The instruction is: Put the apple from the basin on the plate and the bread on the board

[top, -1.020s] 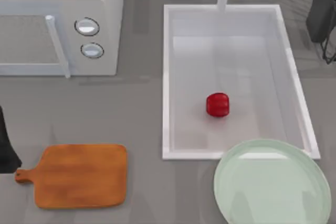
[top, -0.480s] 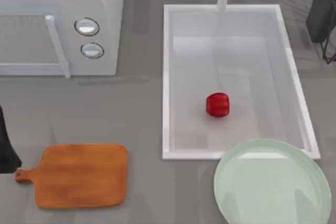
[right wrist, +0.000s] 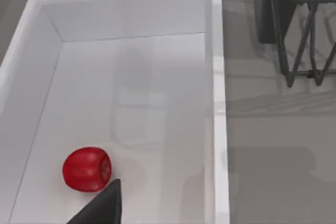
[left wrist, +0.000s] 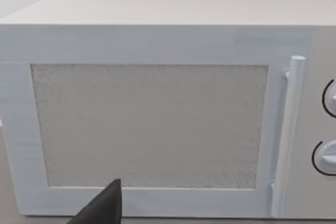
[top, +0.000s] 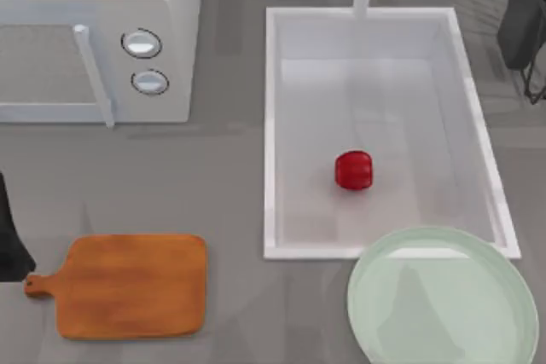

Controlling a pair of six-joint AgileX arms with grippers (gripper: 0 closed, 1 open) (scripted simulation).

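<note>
Nothing among the objects has shifted since a second ago; only a faint shadow on the plate [top: 444,296] has changed shape. The apple [top: 353,170] sits inside the basin [top: 270,125] toward its near end, apart from the walls, with the plate overlapping the basin's near right corner. The board [top: 132,286] lies bare at the table's left (below the microwave [top: 94,31]). No writing is readable anywhere. Whether either gripper is spread or pressed together cannot be told.
</note>
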